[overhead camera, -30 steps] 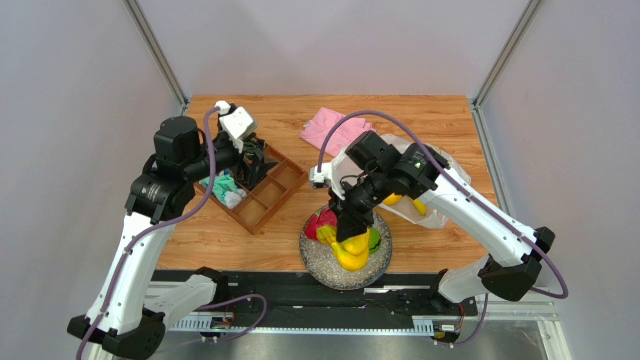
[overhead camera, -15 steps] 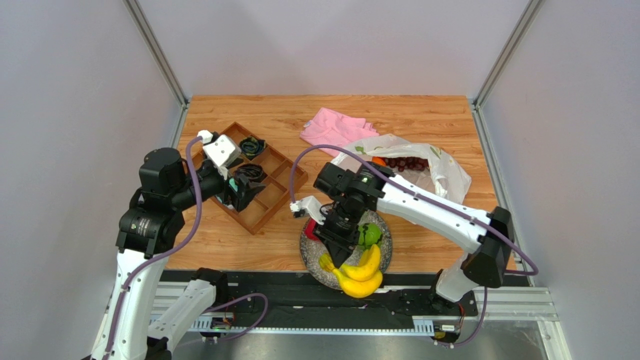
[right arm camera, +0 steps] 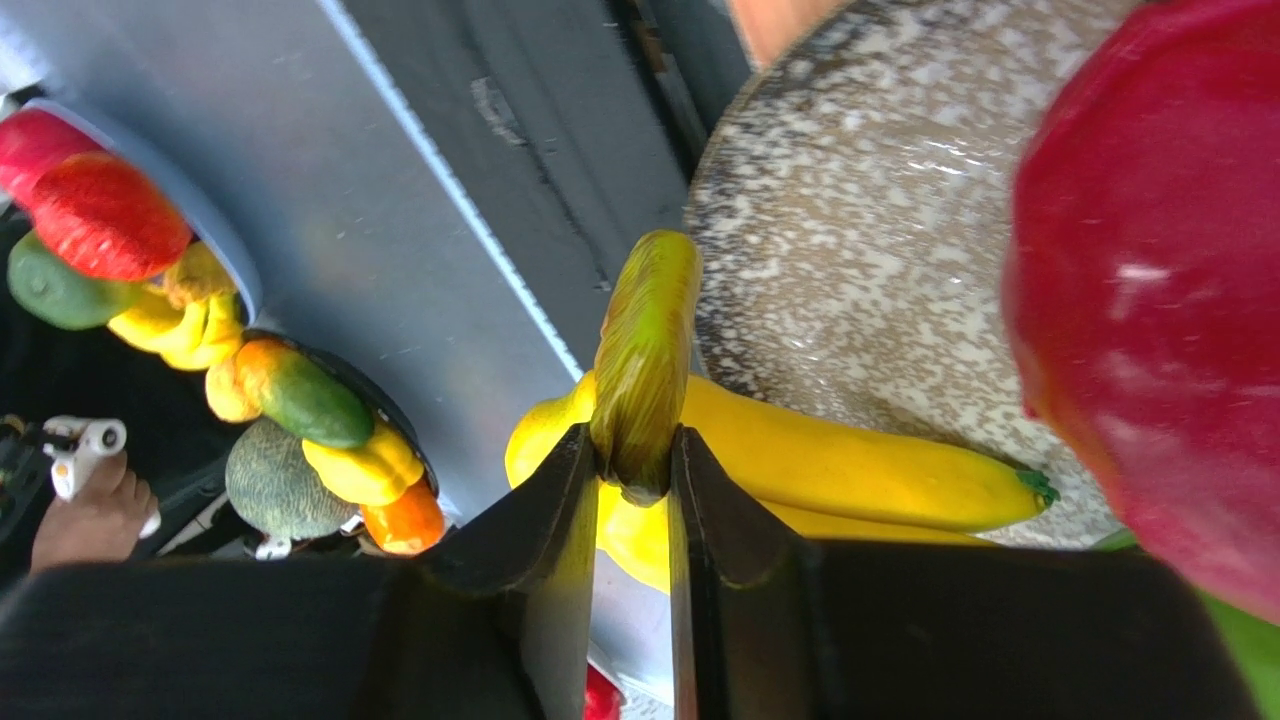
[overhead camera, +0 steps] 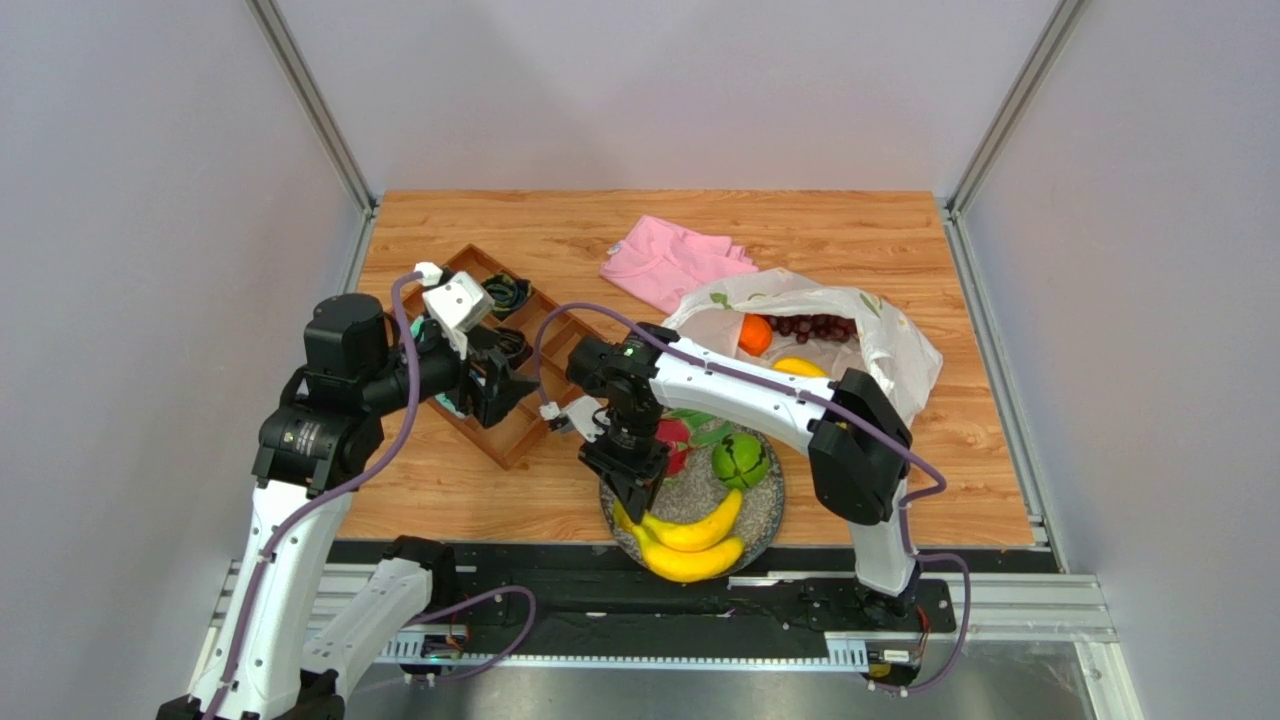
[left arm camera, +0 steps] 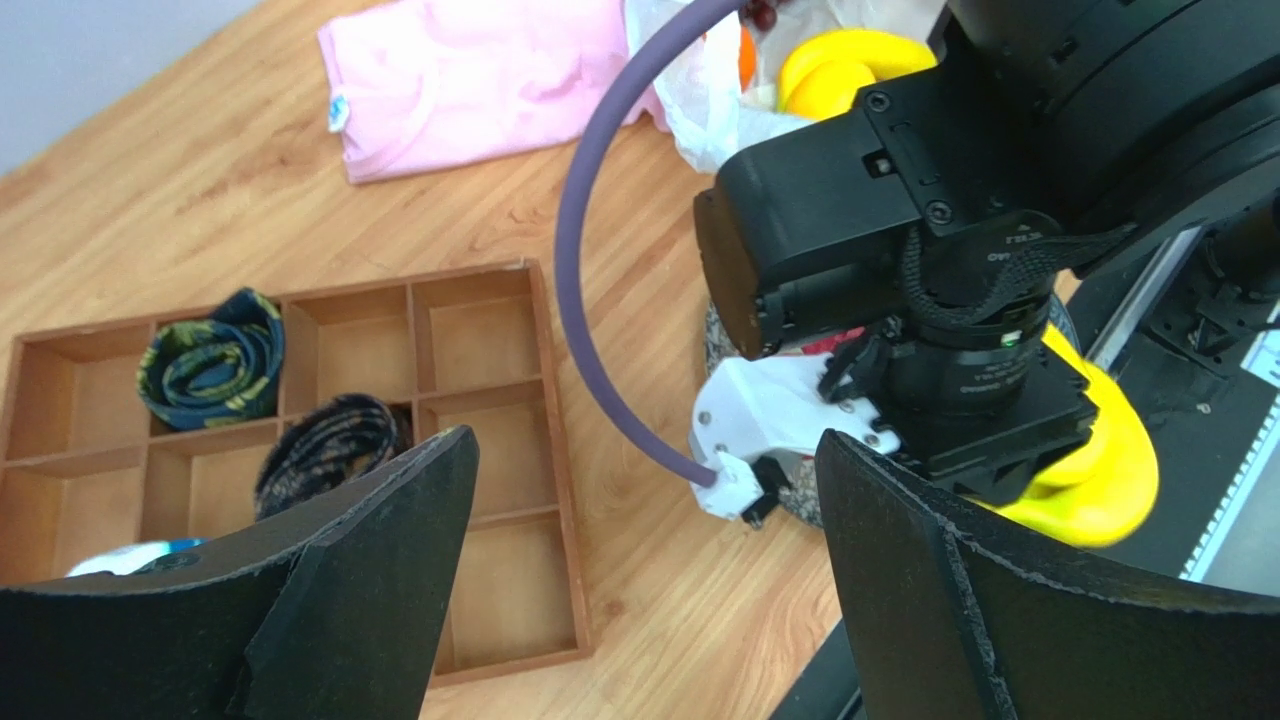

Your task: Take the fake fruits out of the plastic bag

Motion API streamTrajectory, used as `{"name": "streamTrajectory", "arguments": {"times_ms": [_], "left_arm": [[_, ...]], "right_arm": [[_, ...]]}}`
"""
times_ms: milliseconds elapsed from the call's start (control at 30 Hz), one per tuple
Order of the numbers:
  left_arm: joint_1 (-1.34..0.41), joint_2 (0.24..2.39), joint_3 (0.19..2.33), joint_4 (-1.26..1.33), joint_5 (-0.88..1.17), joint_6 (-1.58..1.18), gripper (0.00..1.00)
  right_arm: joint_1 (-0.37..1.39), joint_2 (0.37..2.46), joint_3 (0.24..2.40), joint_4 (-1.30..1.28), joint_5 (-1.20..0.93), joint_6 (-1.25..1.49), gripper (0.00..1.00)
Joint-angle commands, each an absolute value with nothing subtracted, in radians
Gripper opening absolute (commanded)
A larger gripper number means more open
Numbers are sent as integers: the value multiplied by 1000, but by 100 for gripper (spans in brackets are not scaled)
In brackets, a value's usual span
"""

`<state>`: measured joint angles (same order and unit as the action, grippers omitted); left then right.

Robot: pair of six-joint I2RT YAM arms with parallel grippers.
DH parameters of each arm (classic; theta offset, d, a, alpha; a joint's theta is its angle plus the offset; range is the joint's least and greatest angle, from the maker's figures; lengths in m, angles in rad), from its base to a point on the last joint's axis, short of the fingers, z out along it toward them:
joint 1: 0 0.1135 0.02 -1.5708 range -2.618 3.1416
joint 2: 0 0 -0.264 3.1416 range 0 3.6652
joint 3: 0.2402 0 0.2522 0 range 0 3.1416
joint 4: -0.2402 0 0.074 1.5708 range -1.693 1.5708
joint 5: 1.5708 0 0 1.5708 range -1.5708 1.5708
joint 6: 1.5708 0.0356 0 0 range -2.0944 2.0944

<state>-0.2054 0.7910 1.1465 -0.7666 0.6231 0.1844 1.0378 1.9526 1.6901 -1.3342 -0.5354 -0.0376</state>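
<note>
pinching the bananas [overhead camera: 688,543] by the stem, right gripper [right arm camera: 639,450] at near rim of the speckled plate [overhead camera: 769,510]; best eased inward before release. left gripper [left arm camera: 639,450] spread wide, empty.

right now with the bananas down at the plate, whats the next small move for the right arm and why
Probably open the right jaws and let go. They pinch the green stem of the bananas, which appear to rest on the near edge of the speckled plate. An orange and grapes show in the plastic bag, waiting to come out.
</note>
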Motion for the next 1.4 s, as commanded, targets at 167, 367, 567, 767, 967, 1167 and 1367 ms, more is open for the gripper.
{"name": "streamTrajectory", "arguments": {"times_ms": [167,367,567,767,967,1167,1367], "left_arm": [[-193,765,1098,-721,689,135,91],[-192,776,1121,-716,699,129,90],[-192,788,1137,-706,732,121,90],[-231,885,1209,-681,761,124,91],[-363,1086,1337,-670,640,147,99],[-416,1310,1430,-631,601,86,99],[-506,1560,1586,-584,479,66,99]], "right_arm": [[1025,1994,1848,-1335,-459,38,66],[1026,1885,1876,-1377,-535,-31,68],[953,1747,2037,-1370,-390,-153,69],[593,1643,2119,-1339,-316,-216,67],[333,1560,1862,-1283,-261,-426,56],[262,1560,1661,-1163,-167,-554,53],[169,1689,1612,-1144,-159,-571,67]]}}
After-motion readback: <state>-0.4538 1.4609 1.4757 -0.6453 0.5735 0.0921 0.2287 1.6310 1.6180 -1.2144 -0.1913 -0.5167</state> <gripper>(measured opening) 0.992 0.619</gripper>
